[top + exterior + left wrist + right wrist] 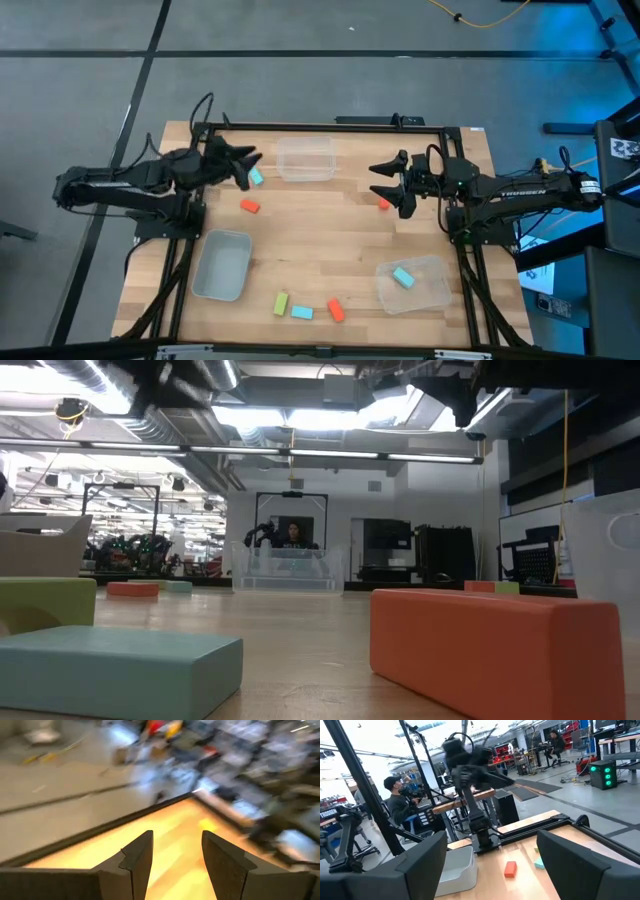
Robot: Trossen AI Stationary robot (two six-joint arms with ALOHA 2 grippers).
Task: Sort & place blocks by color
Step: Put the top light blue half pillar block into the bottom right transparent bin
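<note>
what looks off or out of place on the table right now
Nothing is spilled or damaged. The bin at the near right sits skewed to the table edge and holds one light blue block. The other two bins look empty, and the remaining blocks lie scattered loose on the wood. Both arms hover with open fingers, holding nothing.

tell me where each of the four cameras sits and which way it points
High view: overhead, straight down on the wooden table; both arms, left claw, right claw.
Low view: table height, level across; large orange-red rectangular block close up, parts of both grippers at the top.
Left wrist view: on the left arm, over the table edge; its own open dark fingers.
Right wrist view: on the right arm, facing the left arm; own fingers.
Shared: high and right wrist both show the grey bin.
</note>
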